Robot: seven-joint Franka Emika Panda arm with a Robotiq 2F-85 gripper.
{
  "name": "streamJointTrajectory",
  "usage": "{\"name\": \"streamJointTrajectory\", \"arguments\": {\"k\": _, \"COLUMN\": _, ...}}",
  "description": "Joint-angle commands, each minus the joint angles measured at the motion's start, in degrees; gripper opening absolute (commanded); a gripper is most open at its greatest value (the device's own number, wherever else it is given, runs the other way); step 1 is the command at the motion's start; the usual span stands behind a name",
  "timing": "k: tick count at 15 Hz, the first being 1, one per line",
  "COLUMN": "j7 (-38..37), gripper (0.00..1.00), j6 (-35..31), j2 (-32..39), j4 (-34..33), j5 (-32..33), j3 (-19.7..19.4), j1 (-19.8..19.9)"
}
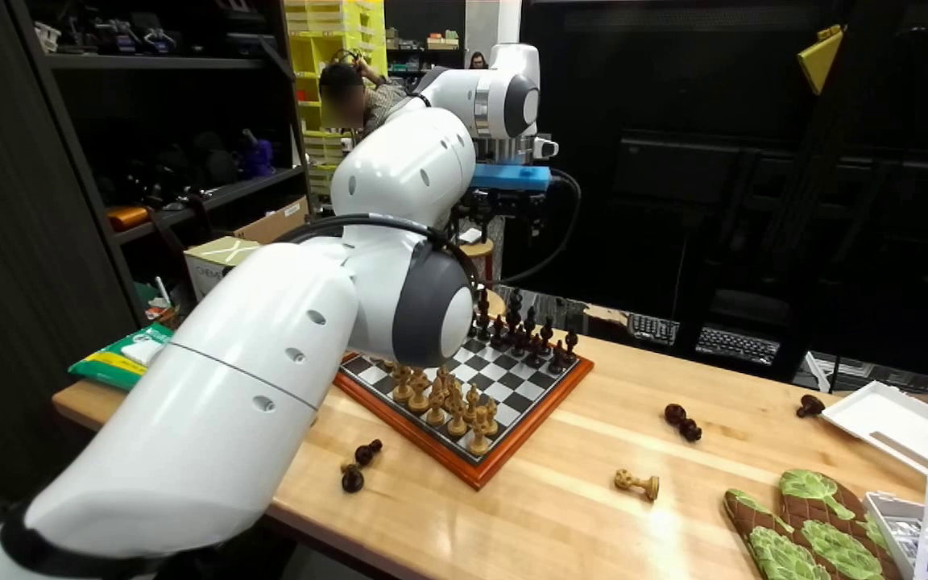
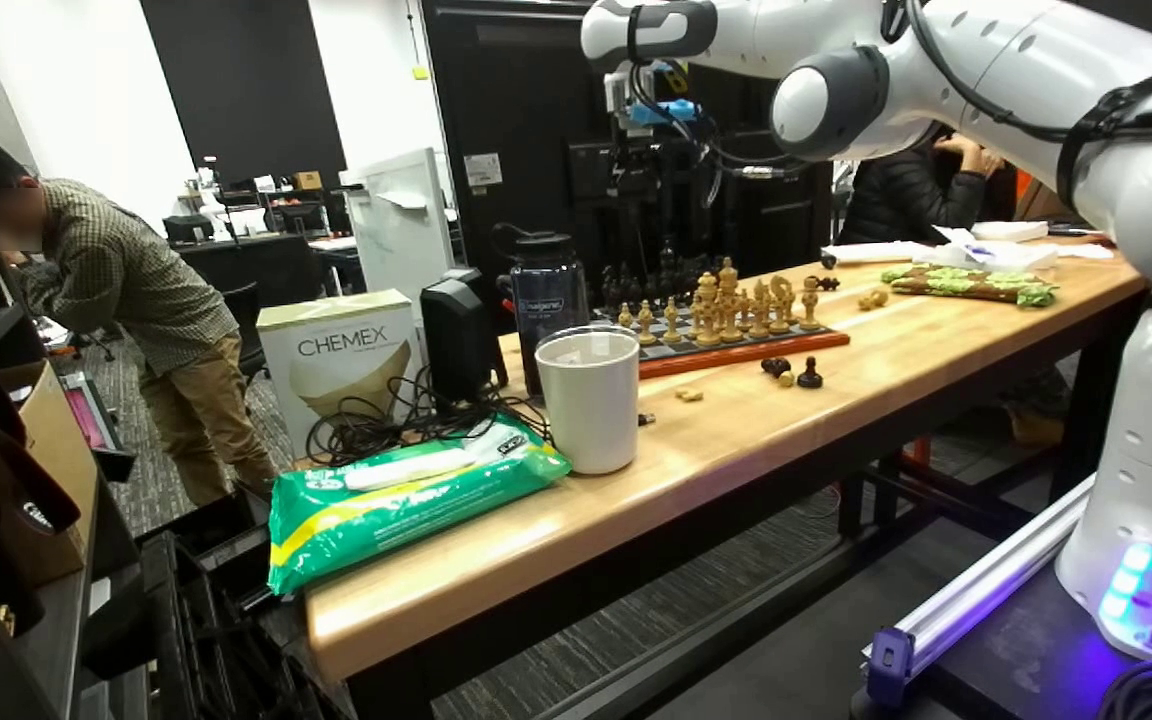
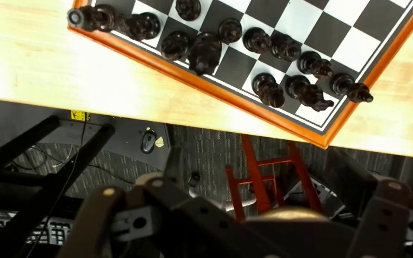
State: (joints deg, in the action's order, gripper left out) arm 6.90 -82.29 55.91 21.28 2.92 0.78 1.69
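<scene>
My gripper (image 3: 264, 166) stands open, its dark fingers wide apart at the bottom of the wrist view with nothing between them. It hangs above and just beyond the far table edge; behind the gap show the floor and a red stool (image 3: 258, 179). Nearest is the chessboard (image 3: 199, 84), orange-rimmed, on the wooden table. Dark chess pieces (image 3: 204, 53) stand along its near side in that view. In an exterior view the gripper (image 1: 504, 213) is high over the dark pieces, partly dim against the black background. Light wooden pieces (image 2: 731, 305) stand on the board's opposite side.
Off the board lie a light piece (image 1: 637, 483), a dark piece (image 1: 681, 423) and several others. Oven mitts (image 1: 826, 532) and a white tray (image 1: 907, 427) are at one end. A mug (image 2: 591, 400), bottle (image 2: 546, 300), green pack (image 2: 416, 500) and Chemex box (image 2: 341, 365) crowd the other.
</scene>
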Motion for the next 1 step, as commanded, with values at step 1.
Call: {"name": "streamJointTrajectory", "arguments": {"k": 1, "j7": -0.5, "gripper": 1.00, "j6": -0.2, "j2": -0.3, "j4": 0.5, "j5": -0.5, "j3": -0.6, "j1": -0.2}}
